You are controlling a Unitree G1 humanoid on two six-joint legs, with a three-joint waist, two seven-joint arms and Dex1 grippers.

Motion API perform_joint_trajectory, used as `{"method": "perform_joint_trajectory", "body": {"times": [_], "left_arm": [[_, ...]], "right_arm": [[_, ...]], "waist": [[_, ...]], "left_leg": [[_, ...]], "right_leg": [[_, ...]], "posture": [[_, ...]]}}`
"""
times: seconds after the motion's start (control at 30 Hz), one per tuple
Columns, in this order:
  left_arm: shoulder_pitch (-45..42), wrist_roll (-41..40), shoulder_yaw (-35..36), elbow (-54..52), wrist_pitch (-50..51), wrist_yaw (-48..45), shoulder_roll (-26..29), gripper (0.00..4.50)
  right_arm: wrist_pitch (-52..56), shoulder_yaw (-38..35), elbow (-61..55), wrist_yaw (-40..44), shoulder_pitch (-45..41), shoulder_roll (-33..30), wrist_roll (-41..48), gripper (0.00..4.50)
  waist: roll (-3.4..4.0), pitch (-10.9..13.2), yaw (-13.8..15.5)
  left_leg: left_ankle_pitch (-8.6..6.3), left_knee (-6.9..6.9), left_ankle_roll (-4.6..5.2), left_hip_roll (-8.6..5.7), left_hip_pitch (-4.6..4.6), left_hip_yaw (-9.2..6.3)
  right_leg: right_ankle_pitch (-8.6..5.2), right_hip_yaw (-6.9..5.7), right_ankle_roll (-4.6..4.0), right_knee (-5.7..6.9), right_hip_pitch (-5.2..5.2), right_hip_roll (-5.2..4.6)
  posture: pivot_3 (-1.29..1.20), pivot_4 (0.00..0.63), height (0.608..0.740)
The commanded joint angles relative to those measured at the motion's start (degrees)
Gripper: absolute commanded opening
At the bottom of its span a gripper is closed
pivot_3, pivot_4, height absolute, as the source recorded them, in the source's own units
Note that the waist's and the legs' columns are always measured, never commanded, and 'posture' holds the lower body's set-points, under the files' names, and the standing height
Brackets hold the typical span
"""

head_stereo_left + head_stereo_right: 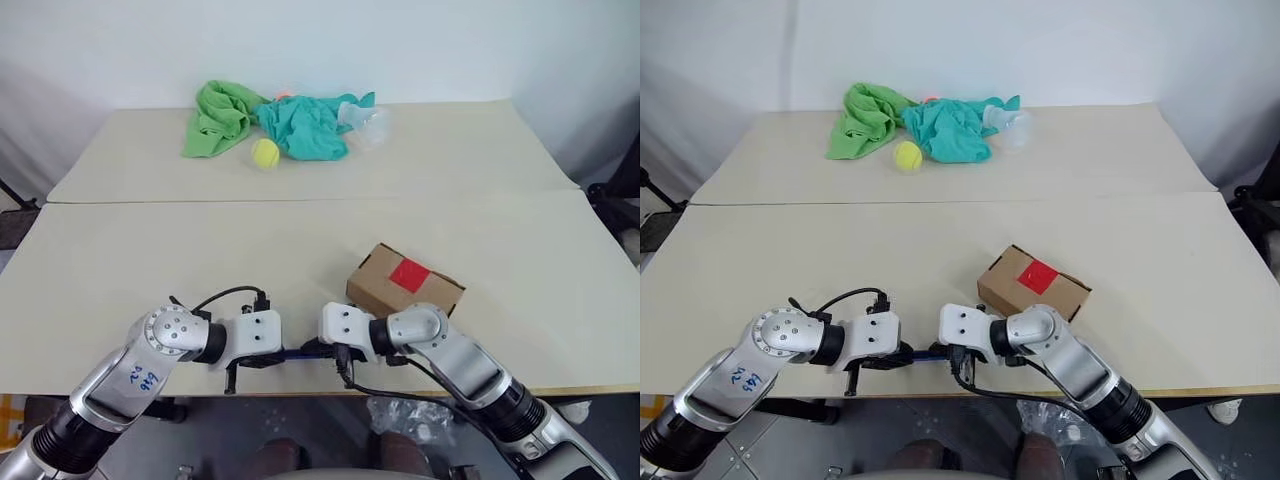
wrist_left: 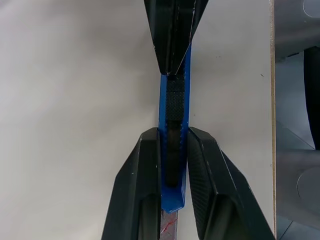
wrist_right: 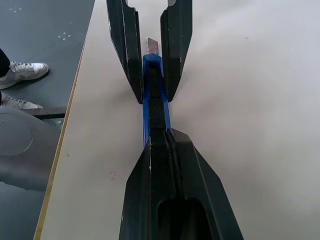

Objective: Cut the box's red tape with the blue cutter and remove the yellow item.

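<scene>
— Looking at the near edge of the table (image 1: pixel 300 250), what do the two arms have between them?

— Both hold the blue cutter (image 2: pixel 174 145). The left gripper (image 2: pixel 174 165) has its two fingers pressed on either side of one end of it, where a bit of metal blade pokes out. The right gripper (image 3: pixel 167 150) is clamped shut on the other end, so the cutter bridges the two, level with the table edge.

— And the box?

— The box (image 1: pixel 400 285) sits on the table just beyond the right arm, turned at an angle, flaps closed. The red tape (image 1: pixel 410 275) is a square patch on its top face, intact as far as I can tell.

— Anything yellow in sight?

— A tennis ball (image 1: pixel 265 153) lies at the far side, touching a teal cloth (image 1: pixel 305 128), with a green cloth (image 1: pixel 220 118) beside it and some clear plastic (image 1: pixel 365 125) at the teal cloth's other end. The box is shut, so its contents are hidden.
</scene>
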Motion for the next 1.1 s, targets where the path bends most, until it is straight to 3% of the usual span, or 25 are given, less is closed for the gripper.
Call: {"method": "perform_joint_trajectory", "body": {"times": [0.03, 0.33, 0.53, 0.8, 1.1], "left_arm": [[2.37, 1.87, -2.52, 4.44, -1.01, 2.33, -1.39, 0.43], [5.86, 0.97, 3.53, 7.26, -11.74, 8.84, -8.24, 0.43], [7.63, 0.7, 5.73, 7.85, -17.12, 10.09, -9.61, 0.43], [10.14, 1.2, 8.16, 8.47, -23.52, 13.41, -11.18, 0.43], [13.16, -1.44, 11.08, 6.82, -26.84, 19.38, -17.37, 0.43]], "right_arm": [[2.95, -3.78, -3.0, -0.03, 0.52, -0.51, 3.04, 0.03], [12.92, -13.24, -9.6, -1.15, 2.57, -2.7, 11.84, 0.03], [17.68, -17.85, -13.14, -2.95, 2.79, -3.39, 16.95, 0.03], [24.85, -24.64, -17.51, -8.1, 1.77, -2.91, 24.14, 0.03], [30.82, -30.04, -21.46, -15.42, 0.3, -1.83, 30.85, 0.03]], "waist": [[0.0, 0.0, 0.03], [-0.1, 0.69, 0.33], [-0.28, 1.42, 0.39], [-0.25, 1.66, 0.25], [-0.39, 1.89, -0.22]], "left_leg": [[0.03, 0.0, -0.02, -0.01, -0.13, -0.05], [0.15, -0.02, 0.06, -0.16, -0.62, -0.35], [0.15, -0.02, 0.02, -0.16, -0.74, -0.37], [0.4, 0.01, 0.16, -0.17, -1.67, -0.35], [0.45, 0.01, 0.19, -0.16, -1.75, -0.33]], "right_leg": [[0.01, -0.02, 0.01, 0.0, 0.0, -0.02], [0.03, -0.37, 0.05, -0.12, -0.09, -0.17], [0.13, -0.44, 0.22, -0.26, -0.12, -0.17], [0.43, -0.6, 0.75, -0.24, -0.98, -0.11], [0.51, -1.1, 0.91, -0.31, -0.98, -0.06]], "posture": [[0.0, 0.15, 0.74], [0.0, 0.15, 0.74], [0.0, 0.15, 0.74], [0.0, 0.15, 0.74], [0.0, 0.15, 0.74]]}}
